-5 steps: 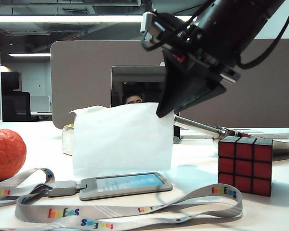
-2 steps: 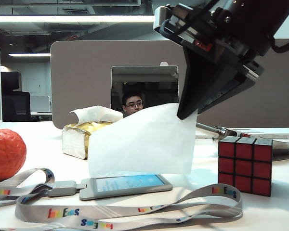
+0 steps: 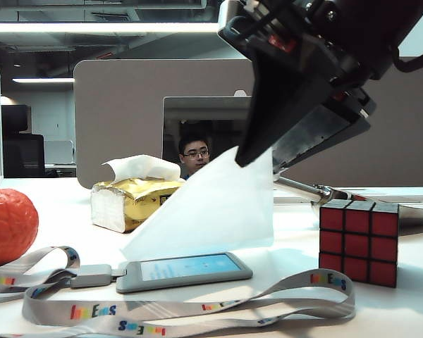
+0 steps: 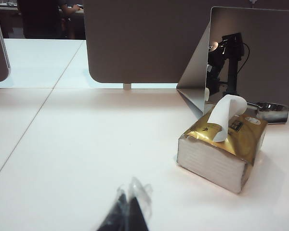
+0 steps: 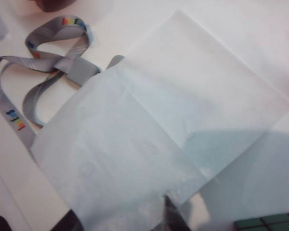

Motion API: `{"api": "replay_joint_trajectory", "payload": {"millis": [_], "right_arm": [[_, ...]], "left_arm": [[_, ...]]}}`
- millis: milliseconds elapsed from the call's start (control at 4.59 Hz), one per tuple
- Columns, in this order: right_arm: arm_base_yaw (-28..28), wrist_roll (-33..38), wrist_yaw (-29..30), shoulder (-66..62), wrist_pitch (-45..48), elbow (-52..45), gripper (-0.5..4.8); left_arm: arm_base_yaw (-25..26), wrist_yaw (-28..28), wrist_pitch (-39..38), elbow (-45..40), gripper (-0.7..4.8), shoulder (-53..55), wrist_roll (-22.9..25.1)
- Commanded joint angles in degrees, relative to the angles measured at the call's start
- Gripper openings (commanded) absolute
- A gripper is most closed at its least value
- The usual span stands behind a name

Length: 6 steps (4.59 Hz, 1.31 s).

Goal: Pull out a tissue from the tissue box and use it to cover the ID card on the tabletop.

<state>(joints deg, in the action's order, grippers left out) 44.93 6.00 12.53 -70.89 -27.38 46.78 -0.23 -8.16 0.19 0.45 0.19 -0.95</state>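
Overhead, right gripper (image 3: 266, 156) (tissue (image 3: 211, 211) dangling).

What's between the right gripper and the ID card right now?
Only the tissue, hanging from the right gripper above the ID card in the exterior view; in the right wrist view it hides the card.

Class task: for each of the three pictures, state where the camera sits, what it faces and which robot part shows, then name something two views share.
Exterior view: low at table level, facing the ID card, tissue box and the right gripper with the tissue.
Left wrist view: low over the table, facing the tissue box; left gripper tips show.
Right wrist view: looks down on the tissue and lanyard.
Shared: tissue box, tissue.
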Motion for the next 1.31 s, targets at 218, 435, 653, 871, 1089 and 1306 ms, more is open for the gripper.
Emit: {"api": "replay_joint_trajectory", "payload": {"millis": [218, 435, 653, 871, 1089, 1306], "right_arm": [[0.1, 0.0, 3.1, 0.1, -1.7, 0.2, 3.1], [0.1, 0.0, 3.0, 0.1, 0.3, 0.2, 3.12], [0.0, 0.0, 1.0, 0.1, 12.6, 0.2, 3.03], [0.0, 0.0, -10.1, 0.4, 29.5, 0.2, 1.99], [-4.1, -2.9, -15.6, 5.0, 35.1, 0.3, -0.01], [-14.4, -9.9, -14.3, 17.0, 29.4, 0.3, -0.01]], "left_arm": [[0.0, -0.2, 0.7, 0.2, -0.06, 0.0, 0.0], [0.0, -0.2, 0.7, 0.2, -0.05, 0.0, 0.0], [0.0, -0.2, 0.7, 0.2, -0.06, 0.0, 0.0], [0.0, -0.2, 0.7, 0.2, -0.06, 0.0, 0.0], [0.0, -0.2, 0.7, 0.2, -0.06, 0.0, 0.1], [0.0, -0.2, 0.7, 0.2, -0.06, 0.0, 0.0]]}}
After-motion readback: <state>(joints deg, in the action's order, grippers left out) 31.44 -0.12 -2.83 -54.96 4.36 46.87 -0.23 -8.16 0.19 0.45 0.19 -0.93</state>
